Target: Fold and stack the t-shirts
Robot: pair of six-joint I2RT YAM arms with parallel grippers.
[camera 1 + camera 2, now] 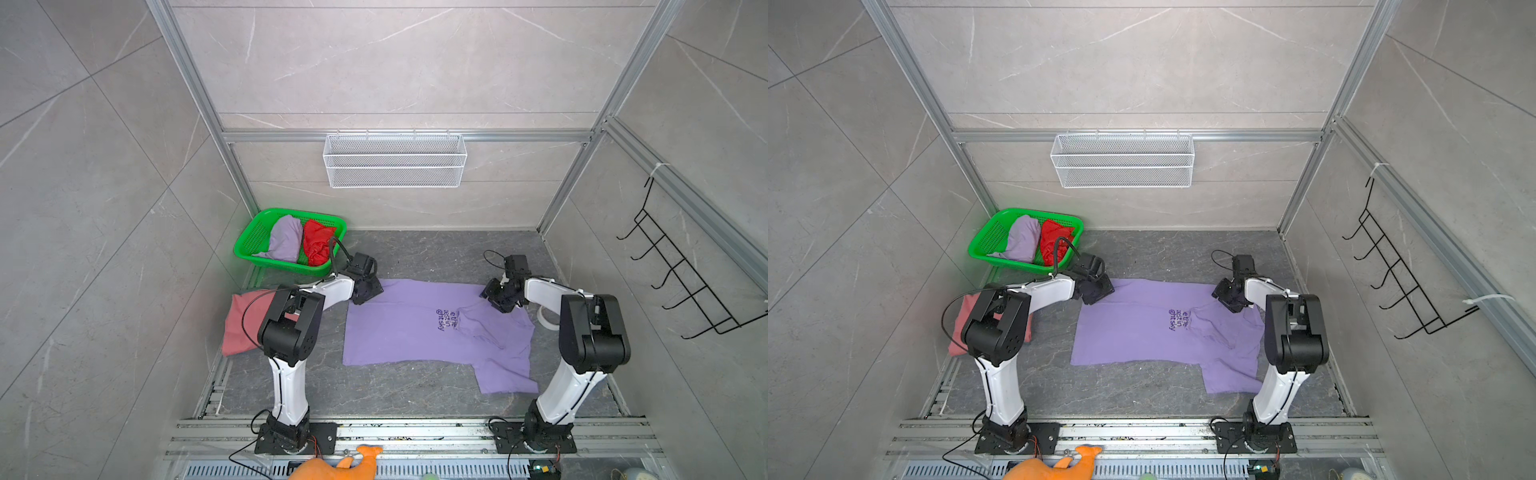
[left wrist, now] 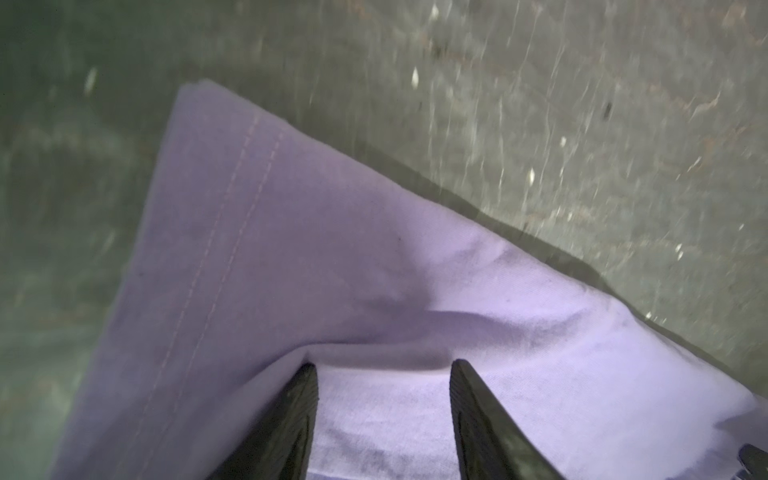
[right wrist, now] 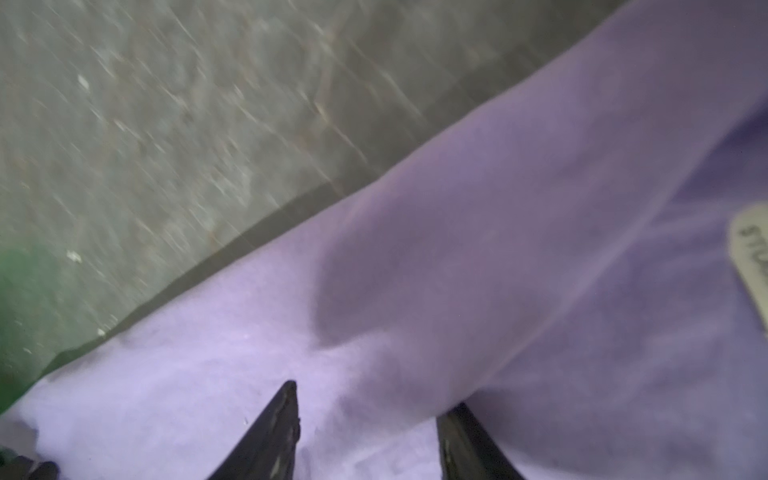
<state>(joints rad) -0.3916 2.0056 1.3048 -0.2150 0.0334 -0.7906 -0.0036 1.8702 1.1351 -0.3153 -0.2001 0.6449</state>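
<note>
Lavender tee (image 1: 399, 332) lies spread on the worktop (image 1: 415, 257). I reckon a far-edge pinch could catch just the top layer, and that rumpled right end would fold crooked. Left claw (image 2: 383, 364) is half spread, tips on cloth by the hem corner, gripping nothing; right claw (image 3: 374, 394) same, by the shoulder

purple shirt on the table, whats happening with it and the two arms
Both arms are on the lavender t-shirt, spread out on the table. The left gripper is at its far left corner, the right gripper at its far edge near the collar end, jaws apart on the cloth. A pink t-shirt lies off to the left; another lavender one and a red one sit in the green basket.
</note>
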